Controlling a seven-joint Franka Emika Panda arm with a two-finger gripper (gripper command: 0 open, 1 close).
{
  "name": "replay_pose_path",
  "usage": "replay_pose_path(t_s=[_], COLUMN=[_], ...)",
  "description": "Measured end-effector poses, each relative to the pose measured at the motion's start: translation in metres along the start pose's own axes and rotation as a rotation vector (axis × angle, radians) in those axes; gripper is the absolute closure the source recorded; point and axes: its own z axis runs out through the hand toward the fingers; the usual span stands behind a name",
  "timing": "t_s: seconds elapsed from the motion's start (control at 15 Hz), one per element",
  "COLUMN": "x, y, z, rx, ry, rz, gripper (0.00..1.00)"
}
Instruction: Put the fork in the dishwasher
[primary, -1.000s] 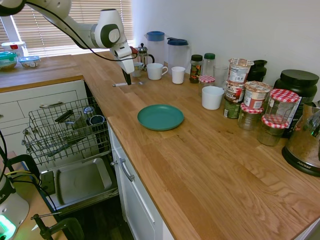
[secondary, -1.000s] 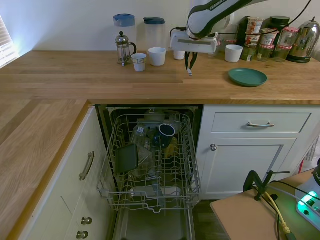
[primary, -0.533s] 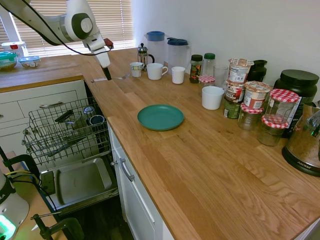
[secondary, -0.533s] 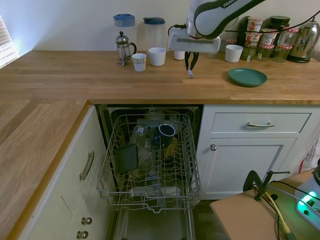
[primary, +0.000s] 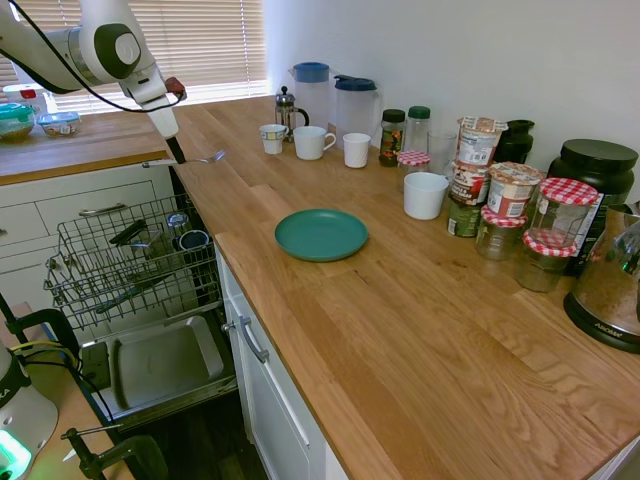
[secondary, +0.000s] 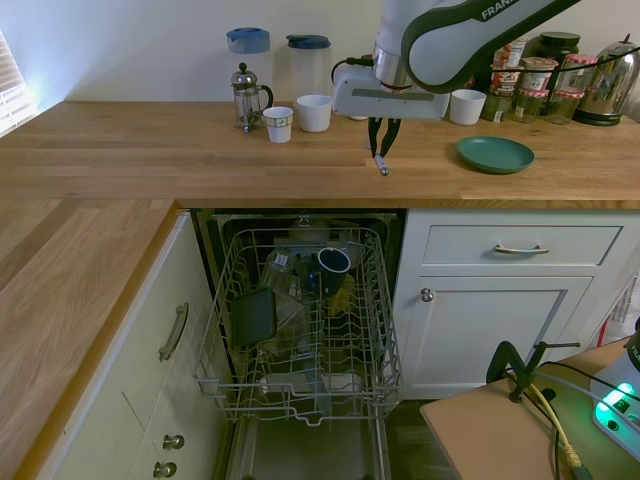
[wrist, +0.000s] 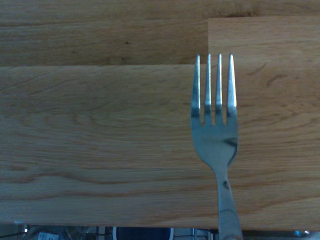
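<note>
A: Carried since a second ago, the fork (primary: 203, 158) has been brought by the gripper (primary: 178, 152) from mid-counter to the counter (primary: 400, 320) edge, handle pinched between the fingers, tines out beyond them.

B: So the dishwasher (secondary: 300, 330) rack lies just below; lowering is judged next.

A: Writing?

B: Only "FRAN" on the arm and "AROMA" on the kettle can be read; jar labels cannot.

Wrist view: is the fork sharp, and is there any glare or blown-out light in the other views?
Wrist view: fork sharp, with soft highlights on its tines. First exterior view: the blinds are bright and nearly washed out. Second exterior view: bluish window glow bleeds onto the wall; the dishwasher interior is dim.
</note>
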Motion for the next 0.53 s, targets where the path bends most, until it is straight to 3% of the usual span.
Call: replay_pose_path(t_s=[0.2,0.53], x=[-0.015,-0.088], y=[0.000,0.024], z=[-0.003,0.003], rx=[0.011,0.030], ry=[0.018,0.054], rz=[-0.006,-0.008], gripper=[1.00,1.00])
